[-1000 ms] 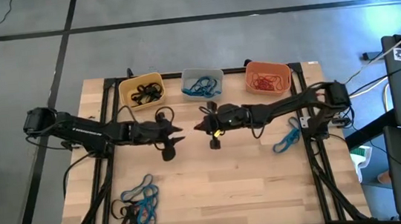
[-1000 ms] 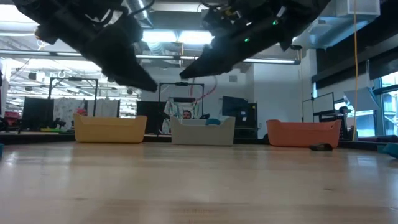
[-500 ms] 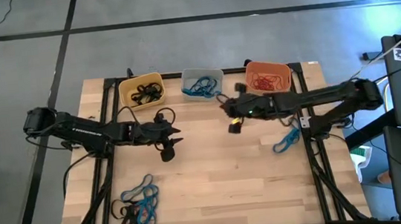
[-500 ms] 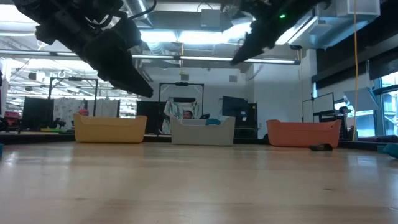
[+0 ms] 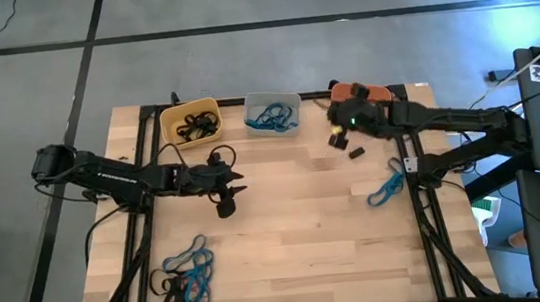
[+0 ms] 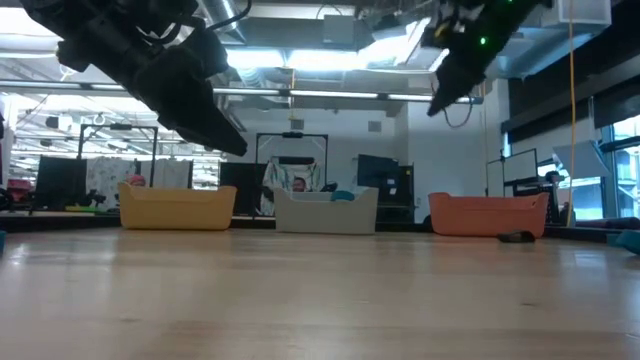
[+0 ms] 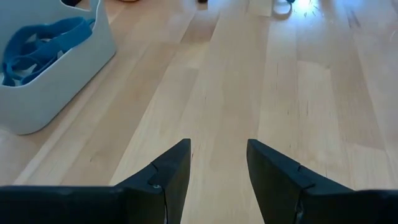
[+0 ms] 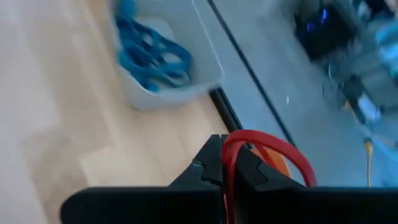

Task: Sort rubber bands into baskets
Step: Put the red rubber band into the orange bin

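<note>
Yellow basket (image 6: 177, 207), pale grey basket (image 6: 327, 211) and orange basket (image 6: 487, 214) line the table's (image 6: 320, 300) far edge.

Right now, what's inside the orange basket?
Mostly hidden: the right claw, shut on a red rubber band, hangs over the orange basket, covering its inside from above. The low view shows only its outer wall, so its contents cannot be seen.

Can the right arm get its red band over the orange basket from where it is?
Probably yes. The right gripper, shut on the red band, already hangs beside the orange basket, with nothing between them.
</note>
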